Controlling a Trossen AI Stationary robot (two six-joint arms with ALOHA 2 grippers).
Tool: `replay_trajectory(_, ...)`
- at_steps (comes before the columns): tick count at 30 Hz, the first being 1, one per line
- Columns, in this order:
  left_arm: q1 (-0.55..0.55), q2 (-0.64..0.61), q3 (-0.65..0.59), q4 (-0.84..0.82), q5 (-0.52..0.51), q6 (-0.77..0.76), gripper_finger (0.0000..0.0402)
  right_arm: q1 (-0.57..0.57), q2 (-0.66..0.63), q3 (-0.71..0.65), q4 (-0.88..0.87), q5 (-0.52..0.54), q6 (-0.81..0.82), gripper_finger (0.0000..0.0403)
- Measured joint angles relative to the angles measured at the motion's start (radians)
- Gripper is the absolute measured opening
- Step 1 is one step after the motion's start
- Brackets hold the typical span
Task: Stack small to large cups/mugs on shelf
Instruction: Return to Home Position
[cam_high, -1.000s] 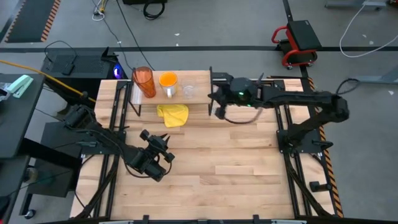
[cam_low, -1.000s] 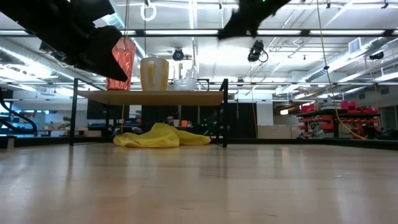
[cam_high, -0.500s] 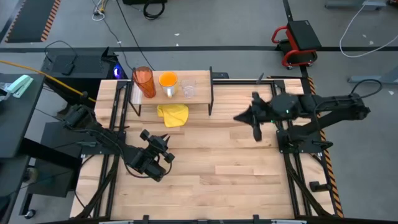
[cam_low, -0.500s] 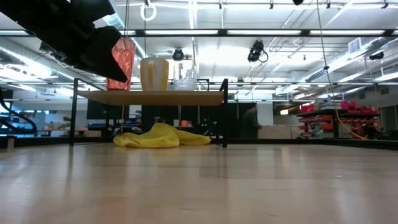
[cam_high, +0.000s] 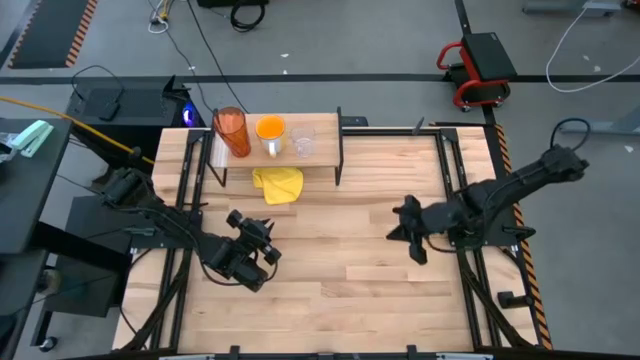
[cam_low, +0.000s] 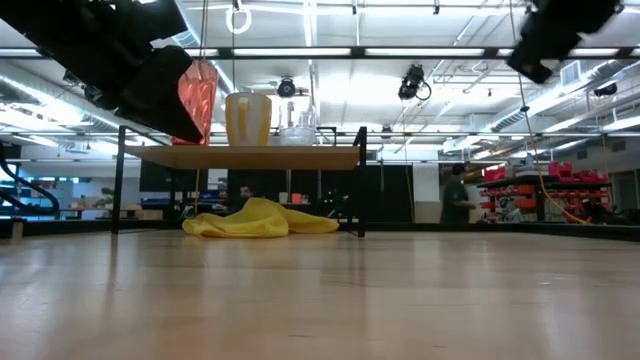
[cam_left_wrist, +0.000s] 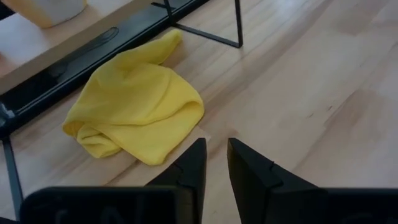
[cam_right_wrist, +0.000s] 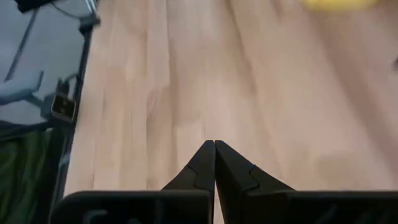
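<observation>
On the shelf (cam_high: 320, 157) at the table's far side, three vessels stand side by side on their bases. They are the tall orange-red tumbler (cam_high: 232, 130) (cam_low: 197, 95), the orange mug (cam_high: 270, 130) (cam_low: 248, 118) and the small clear cup (cam_high: 303, 143) (cam_low: 297, 133). My left gripper (cam_high: 265, 230) (cam_left_wrist: 214, 155) hovers over the near left of the table, aimed at the yellow cloth (cam_left_wrist: 137, 106). Its fingers are a narrow gap apart with nothing between them. My right gripper (cam_high: 395, 230) (cam_right_wrist: 214, 146) hangs shut and empty above the table's right half, far from the shelf.
The yellow cloth (cam_high: 278, 184) (cam_low: 262, 220) lies crumpled on the table, partly under the shelf's front edge. The shelf's black legs (cam_left_wrist: 238, 25) stand beside it. Bare wooden tabletop (cam_high: 340, 280) stretches between the two arms. People move in the room behind the table.
My right gripper has drawn away from the shelf's right end. It swung toward the table's right and near edges and sank, turning as it went; it stays shut. The cups have not moved.
</observation>
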Motion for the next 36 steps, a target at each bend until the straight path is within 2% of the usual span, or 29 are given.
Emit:
replay_trajectory(3,-0.01,0.0,0.0,0.03,-0.001,0.033,0.007,0.047,0.0,-0.08,0.07,0.024,0.053,0.0012)
replay_trajectory(6,-0.047,0.0,0.0,0.114,-0.04,0.126,0.0067,0.118,-0.005,-0.179,0.366,0.038,-0.055,0.0014)
replay_trajectory(9,-0.109,-0.001,0.0,0.188,-0.147,0.216,0.0068,0.189,-0.005,-0.255,0.685,-0.03,-0.152,0.0014)
replay_trajectory(11,-0.152,-0.023,0.0,0.191,-0.202,0.242,0.0071,0.226,-0.009,-0.266,0.792,-0.082,-0.208,0.0014)
replay_trajectory(16,-0.236,-0.171,0.0,0.207,-0.227,0.362,0.0078,0.26,-0.075,-0.222,0.803,-0.11,-0.283,0.0013)
replay_trajectory(21,-0.3,-0.335,0.001,0.318,-0.174,0.641,0.0079,0.254,-0.157,-0.173,0.724,-0.109,-0.381,0.0013)
replay_trajectory(23,-0.316,-0.393,0.001,0.393,-0.074,0.778,0.008,0.254,-0.195,-0.17,0.697,-0.108,-0.401,0.0012)
replay_trajectory(25,-0.324,-0.441,0.001,0.509,0.089,0.932,0.008,0.254,-0.22,-0.17,0.689,-0.108,-0.404,0.0012)
replay_trajectory(28,-0.329,-0.489,0.001,0.719,0.468,1.178,0.0078,0.255,-0.237,-0.169,0.673,-0.109,-0.402,0.0012)
replay_trajectory(29,-0.33,-0.503,0.001,0.775,0.618,1.256,0.0078,0.254,-0.239,-0.169,0.673,-0.108,-0.402,0.0012)
replay_trajectory(31,-0.331,-0.531,0.001,0.843,0.848,1.369,0.008,0.255,-0.237,-0.169,0.67,-0.109,-0.4,0.0012)
replay_trajectory(33,-0.343,-0.57,0.001,0.848,0.96,1.419,0.0082,0.255,-0.235,-0.169,0.647,-0.109,-0.389,0.0012)
replay_trajectory(36,-0.361,-0.619,0.001,0.842,0.986,1.359,0.0084,0.254,-0.235,-0.169,0.61,-0.109,-0.343,0.0012)
